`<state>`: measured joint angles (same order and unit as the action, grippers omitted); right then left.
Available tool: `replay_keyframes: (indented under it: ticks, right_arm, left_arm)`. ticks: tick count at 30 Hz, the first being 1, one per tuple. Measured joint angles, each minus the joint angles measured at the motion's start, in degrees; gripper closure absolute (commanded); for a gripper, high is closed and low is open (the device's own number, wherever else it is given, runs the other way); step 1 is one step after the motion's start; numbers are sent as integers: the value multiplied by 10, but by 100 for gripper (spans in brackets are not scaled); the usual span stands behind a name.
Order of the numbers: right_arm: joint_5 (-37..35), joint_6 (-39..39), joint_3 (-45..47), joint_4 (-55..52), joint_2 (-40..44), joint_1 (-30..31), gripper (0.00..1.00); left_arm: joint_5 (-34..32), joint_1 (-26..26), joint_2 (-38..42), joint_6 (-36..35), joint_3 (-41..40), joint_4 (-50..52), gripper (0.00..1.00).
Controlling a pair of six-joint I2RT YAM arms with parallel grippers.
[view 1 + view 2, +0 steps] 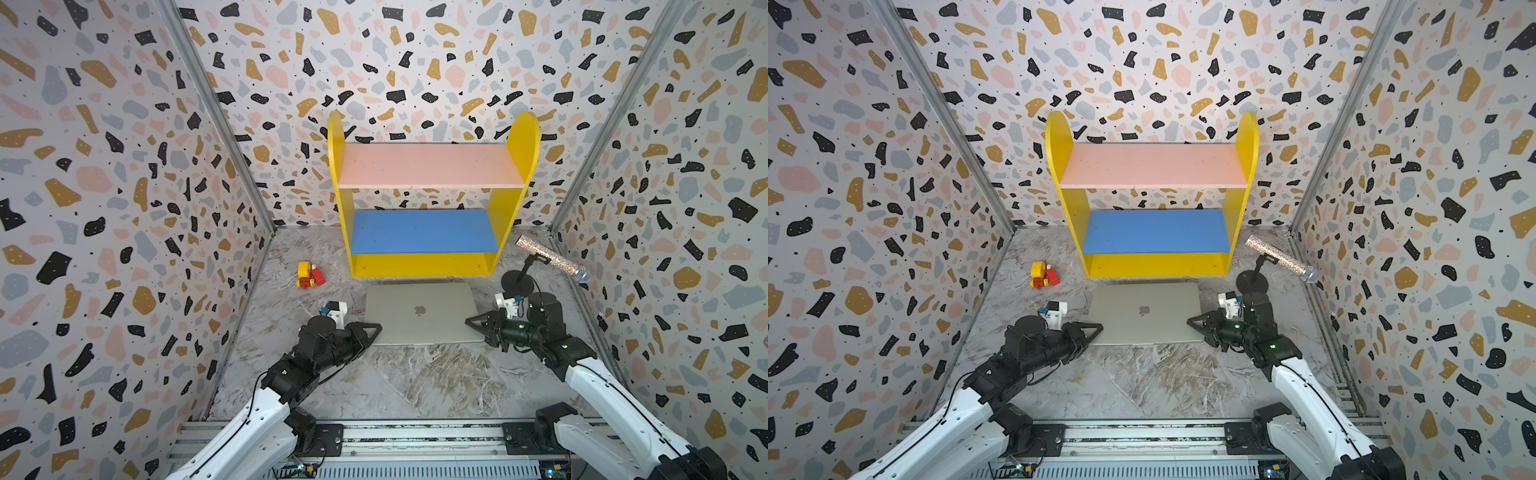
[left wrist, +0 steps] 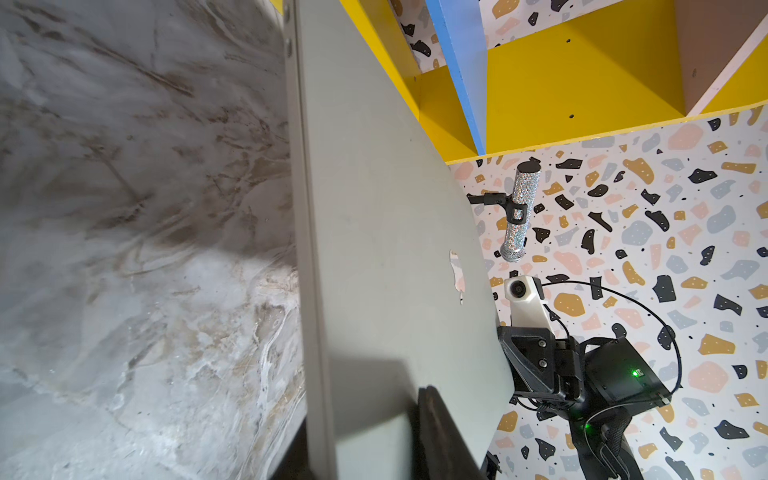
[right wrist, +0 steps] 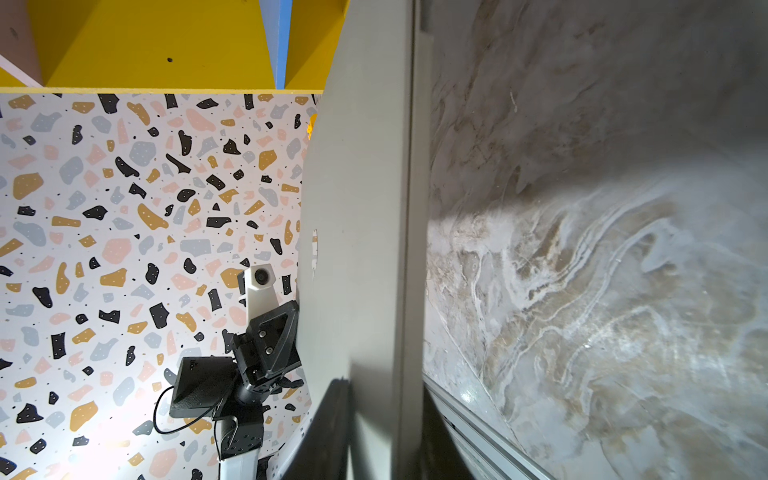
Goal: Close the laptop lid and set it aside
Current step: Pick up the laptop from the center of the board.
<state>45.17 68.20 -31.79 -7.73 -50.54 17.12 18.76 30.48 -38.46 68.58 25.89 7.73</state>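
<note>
The laptop (image 1: 399, 326) is held level above the table in front of the shelf in both top views, closed. The laptop lid (image 1: 440, 299) faces up, silver-grey with a small apple logo at its centre. My left gripper (image 1: 374, 330) is shut on the laptop's left edge near the front corner. In the left wrist view one finger lies on the lid and the other under the base, with the left gripper (image 2: 365, 415) clamped on the edge. My right gripper (image 1: 471, 322) is shut on the right edge in the same way, as the right wrist view shows at the right gripper (image 3: 384, 399).
A yellow shelf (image 1: 424, 266) with pink and blue boards stands just behind the laptop. A yellow-and-red toy (image 1: 309, 275) sits at the left. At the right, close to my right arm, a glittery microphone (image 1: 552, 259) rests on a black stand (image 1: 517, 282). Patterned walls enclose three sides.
</note>
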Motion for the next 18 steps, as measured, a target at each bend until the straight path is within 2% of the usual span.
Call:
replay_keyframes:
  ticks: [18]
  right_arm:
    - [0,22,-73,0,7,-2,76]
  left_arm:
    - [-15,-3,0,-4,79,17,82]
